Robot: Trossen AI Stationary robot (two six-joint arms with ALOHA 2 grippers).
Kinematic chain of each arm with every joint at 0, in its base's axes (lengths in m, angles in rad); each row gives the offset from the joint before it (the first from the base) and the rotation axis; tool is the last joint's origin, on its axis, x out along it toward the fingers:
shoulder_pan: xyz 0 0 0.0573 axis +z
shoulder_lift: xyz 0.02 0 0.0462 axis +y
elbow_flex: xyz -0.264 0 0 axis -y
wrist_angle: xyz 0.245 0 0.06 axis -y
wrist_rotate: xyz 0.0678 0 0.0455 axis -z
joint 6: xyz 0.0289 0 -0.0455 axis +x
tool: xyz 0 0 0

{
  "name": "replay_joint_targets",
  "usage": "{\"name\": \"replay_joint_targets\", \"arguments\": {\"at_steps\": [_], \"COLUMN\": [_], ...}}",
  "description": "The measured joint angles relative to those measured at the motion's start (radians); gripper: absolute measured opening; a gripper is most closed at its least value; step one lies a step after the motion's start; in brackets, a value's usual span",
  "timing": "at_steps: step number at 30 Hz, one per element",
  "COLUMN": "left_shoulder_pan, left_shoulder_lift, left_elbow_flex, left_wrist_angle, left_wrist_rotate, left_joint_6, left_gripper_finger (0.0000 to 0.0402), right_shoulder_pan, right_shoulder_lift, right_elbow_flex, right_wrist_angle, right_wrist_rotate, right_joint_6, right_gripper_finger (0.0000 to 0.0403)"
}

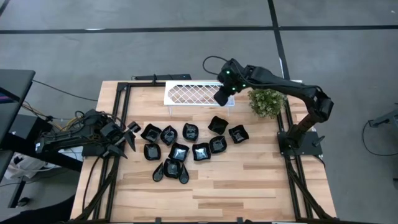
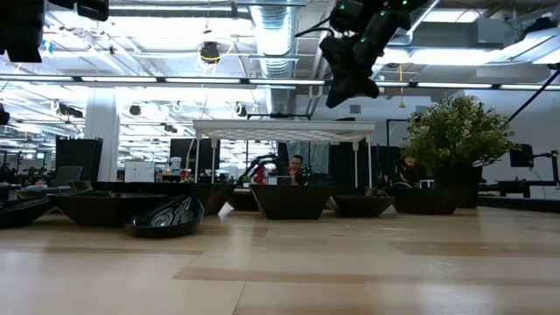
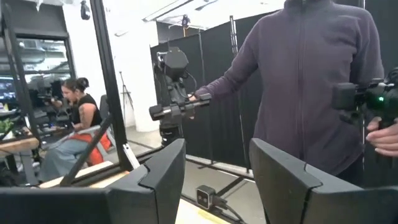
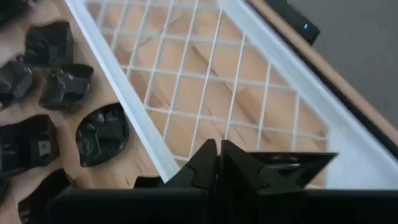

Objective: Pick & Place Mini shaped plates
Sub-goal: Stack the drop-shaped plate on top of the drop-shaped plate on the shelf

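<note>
- Pale wooden desk (image 1: 249, 186) carries everything; its near edge is bare planks between black frame bars across the near corners.
- Glossy black mini shaped plates (image 1: 179, 151) lie in a loose band across the middle of the desk, about a dozen, some squarish with wavy rims, some leaf-shaped; several touch each other, and three sit bunched nearest the front edge.
- At the left edge, level with that band, the left gripper (image 1: 129, 138) waits with its fingers (image 3: 158, 180) spread wide and nothing between them; a person in a dark zipped top stands beyond it in the left wrist view.
- Toward the far edge stands the white lattice tray (image 1: 186, 93) on thin legs, raised off the wood.
- Over the tray's right end hangs the right gripper (image 1: 222, 94), well above the surface; its fingers (image 4: 208, 163) are pressed together, tips meeting, and hold no plate.
- A green plant (image 1: 266, 101) sits just beside the tray near the far right corner.
</note>
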Motion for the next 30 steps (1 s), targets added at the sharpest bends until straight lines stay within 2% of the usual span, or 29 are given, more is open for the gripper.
{"name": "replay_joint_targets", "arguments": {"at_steps": [4, 15, 26, 30], "left_shoulder_pan": [0.000, 0.000, 0.000, 0.000], "left_shoulder_lift": [0.000, 0.001, 0.001, 0.001], "left_elbow_flex": [0.000, 0.000, 0.000, 0.000], "left_wrist_angle": [0.002, 0.002, 0.003, 0.007], "left_wrist_rotate": [0.000, 0.000, 0.000, 0.000], "left_joint_6": [0.000, 0.000, -0.001, -0.001], "left_gripper_finger": [0.0182, 0.0182, 0.0182, 0.0182], "right_shoulder_pan": [0.007, 0.070, 0.327, 0.408], "right_shoulder_lift": [0.018, 0.025, 0.014, 0.014], "right_elbow_flex": [0.001, 0.000, 0.000, 0.000], "right_wrist_angle": [0.015, 0.009, 0.007, 0.011], "right_wrist_rotate": [-0.017, -0.032, -0.057, -0.056], "right_joint_6": [-0.018, -0.052, -0.048, 0.006], "right_gripper_finger": [0.0002, 0.0001, 0.0001, 0.0001]}}
